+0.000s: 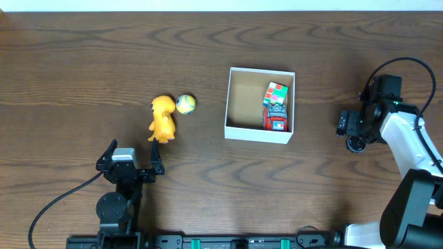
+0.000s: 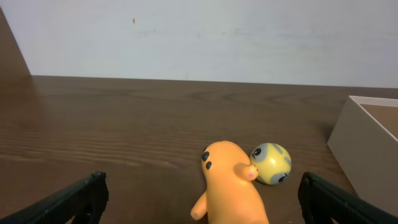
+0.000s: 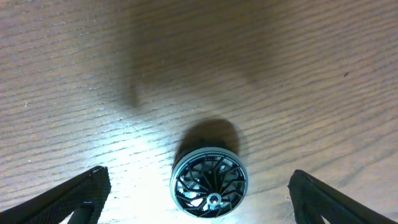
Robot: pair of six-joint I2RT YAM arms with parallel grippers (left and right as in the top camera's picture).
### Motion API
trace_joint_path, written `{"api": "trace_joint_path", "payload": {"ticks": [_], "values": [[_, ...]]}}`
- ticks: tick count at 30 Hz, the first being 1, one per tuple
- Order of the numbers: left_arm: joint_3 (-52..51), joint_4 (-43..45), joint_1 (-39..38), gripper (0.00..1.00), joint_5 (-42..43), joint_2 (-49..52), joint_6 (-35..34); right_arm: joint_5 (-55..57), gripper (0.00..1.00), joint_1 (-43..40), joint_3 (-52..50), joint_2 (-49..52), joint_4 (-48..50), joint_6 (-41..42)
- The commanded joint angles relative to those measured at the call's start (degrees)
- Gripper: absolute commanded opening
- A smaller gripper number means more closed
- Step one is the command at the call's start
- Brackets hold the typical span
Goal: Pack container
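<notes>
Found container [image 1: 257,133] mid-desk already holding cube [image 1: 277,92] and red toy [image 1: 276,122], with yellow figure [image 1: 163,119], ball [image 1: 185,104] and black wheel [image 1: 356,143] unpacked outside, left tool [image 1: 133,153] and right tool [image 3: 199,193] both wide, empty.

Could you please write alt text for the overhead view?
A white box holding a colourful puzzle cube and a red toy sits on a dark wooden table. To its left lie a yellow figure and a small ball; a round black object lies beside the right arm.
</notes>
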Motion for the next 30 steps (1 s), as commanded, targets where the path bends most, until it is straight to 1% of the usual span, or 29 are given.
{"api": "trace_joint_path", "payload": {"ticks": [1,7,15,21,24,30], "values": [[-0.81,-2.34,0.28,0.98,-0.66,-0.02,0.37,0.55,0.96,-0.31,-0.74,-0.11,0.24,1.18],[-0.81,-2.34,0.28,0.98,-0.66,-0.02,0.37,0.57,0.95,-0.37,-1.14,-0.09,0.44,1.18],[-0.81,-2.34,0.28,0.98,-0.66,-0.02,0.37,1.27,0.95,-0.48,-5.9,-0.09,4.66,0.13],[-0.81,-2.34,0.28,0.98,-0.66,-0.02,0.37,1.25,0.91,-0.5,-7.52,-0.09,7.02,-1.14],[-0.81,-2.34,0.28,0.98,-0.66,-0.02,0.37,1.31,0.87,-0.59,-7.52,-0.09,7.67,-2.49],[-0.81,-2.34,0.28,0.98,-0.66,-0.02,0.37,0.85,0.86,-2.71,-8.02,-0.04,9.16,-2.47]]}}
